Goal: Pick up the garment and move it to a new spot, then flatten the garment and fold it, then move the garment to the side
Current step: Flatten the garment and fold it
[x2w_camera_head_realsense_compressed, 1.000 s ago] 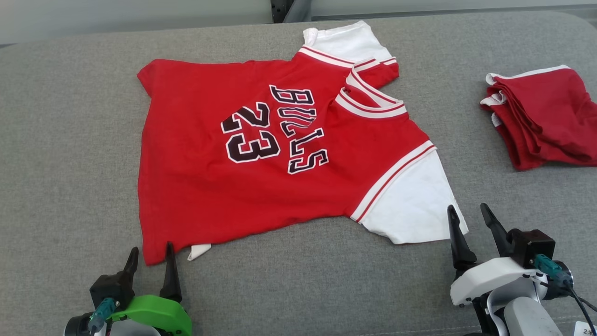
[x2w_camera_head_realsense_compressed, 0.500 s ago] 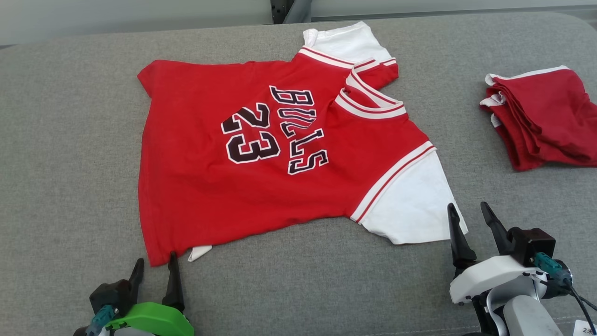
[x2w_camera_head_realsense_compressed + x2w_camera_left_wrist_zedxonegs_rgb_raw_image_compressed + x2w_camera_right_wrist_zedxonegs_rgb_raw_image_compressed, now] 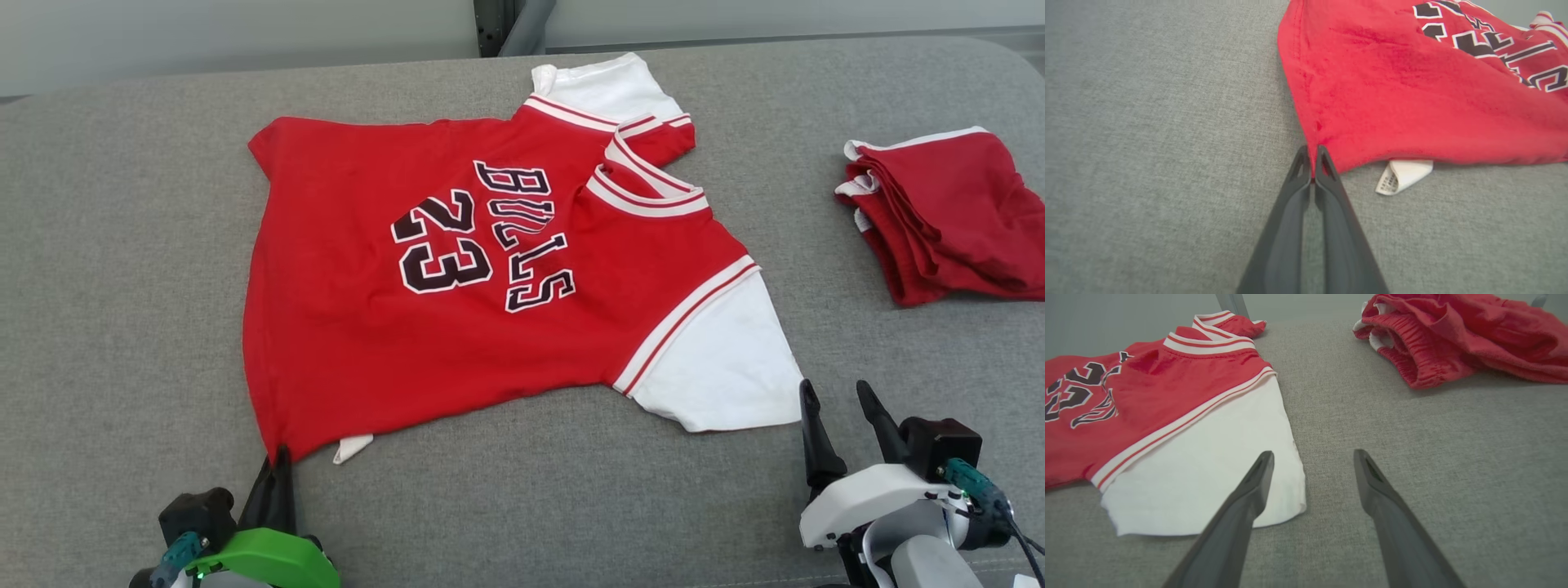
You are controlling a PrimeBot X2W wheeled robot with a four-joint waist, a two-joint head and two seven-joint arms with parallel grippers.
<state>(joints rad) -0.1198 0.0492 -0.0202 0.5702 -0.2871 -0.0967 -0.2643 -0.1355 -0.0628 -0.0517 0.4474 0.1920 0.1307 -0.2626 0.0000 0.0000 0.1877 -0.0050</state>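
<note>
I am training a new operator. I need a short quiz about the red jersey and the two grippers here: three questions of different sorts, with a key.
1. True or false: the left gripper is shut on a lower corner of the red and white jersey printed with 23.
2. Choose: the right gripper is A) open, beside the jersey's white sleeve; B) shut on that sleeve; C) shut, holding nothing.
3. What lies apart on the grey fabric cushion, on the robot's right?
Key: 1 true. 2 A. 3 a folded red garment with white trim.
</note>
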